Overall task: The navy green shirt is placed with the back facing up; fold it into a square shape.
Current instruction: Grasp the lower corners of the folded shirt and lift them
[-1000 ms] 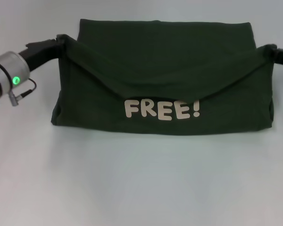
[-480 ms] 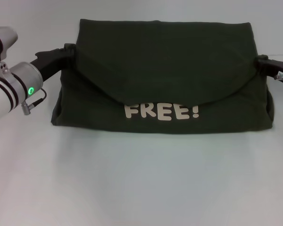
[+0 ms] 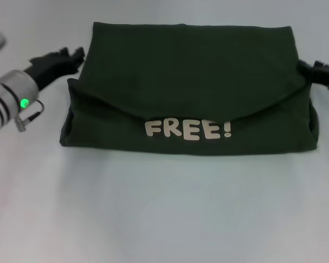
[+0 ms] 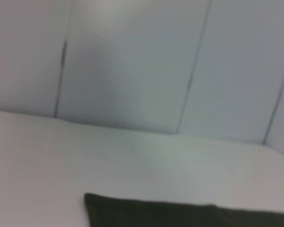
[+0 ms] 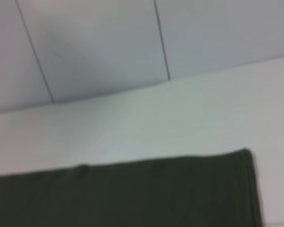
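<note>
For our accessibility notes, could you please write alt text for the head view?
A folded navy green shirt lies on a white table, its "FREE!" lettering showing below a draped flap. The left end effector and right end effector sit at its sides.

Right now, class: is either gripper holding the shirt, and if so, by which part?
The left gripper is open beside the shirt, holding nothing. The right gripper meets the shirt's right edge; a hold cannot be told.
</note>
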Robot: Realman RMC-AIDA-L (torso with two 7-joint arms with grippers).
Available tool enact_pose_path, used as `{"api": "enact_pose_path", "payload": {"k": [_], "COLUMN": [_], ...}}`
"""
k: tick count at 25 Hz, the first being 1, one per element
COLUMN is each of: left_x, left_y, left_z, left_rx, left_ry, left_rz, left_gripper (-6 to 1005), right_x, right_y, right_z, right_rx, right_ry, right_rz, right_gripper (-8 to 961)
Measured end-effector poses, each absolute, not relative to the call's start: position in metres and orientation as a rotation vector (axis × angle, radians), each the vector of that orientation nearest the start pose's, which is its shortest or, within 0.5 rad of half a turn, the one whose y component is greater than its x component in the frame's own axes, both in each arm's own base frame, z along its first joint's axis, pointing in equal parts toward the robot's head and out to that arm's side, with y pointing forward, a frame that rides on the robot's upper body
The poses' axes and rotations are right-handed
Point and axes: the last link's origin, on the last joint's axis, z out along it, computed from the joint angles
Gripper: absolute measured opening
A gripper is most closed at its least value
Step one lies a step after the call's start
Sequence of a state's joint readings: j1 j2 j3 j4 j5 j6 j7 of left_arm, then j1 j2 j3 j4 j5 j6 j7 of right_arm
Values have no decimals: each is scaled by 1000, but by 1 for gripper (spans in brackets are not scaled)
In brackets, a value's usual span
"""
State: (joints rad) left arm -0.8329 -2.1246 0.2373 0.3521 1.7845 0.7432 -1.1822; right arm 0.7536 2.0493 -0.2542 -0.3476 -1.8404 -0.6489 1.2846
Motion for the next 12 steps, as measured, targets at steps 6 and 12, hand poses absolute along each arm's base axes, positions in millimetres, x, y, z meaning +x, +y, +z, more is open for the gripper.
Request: {"api": "enact_pose_path", "payload": {"k": [6,12], "left_x": [-267,-270], "left_y": [439,424], "left_z": [35,33], "left_rx": [-1812,-1868], "left_ry": [-968,-971], "left_rz": [-906,-962], "left_gripper": [441,598], "right_x": [314,317], "right_y": [442,428], "right_z": [62,70], "right_rx": [-1709,-1786], "right_ry": [1004,1086], "right_rz": [688,762], "right_gripper": [632,776]}}
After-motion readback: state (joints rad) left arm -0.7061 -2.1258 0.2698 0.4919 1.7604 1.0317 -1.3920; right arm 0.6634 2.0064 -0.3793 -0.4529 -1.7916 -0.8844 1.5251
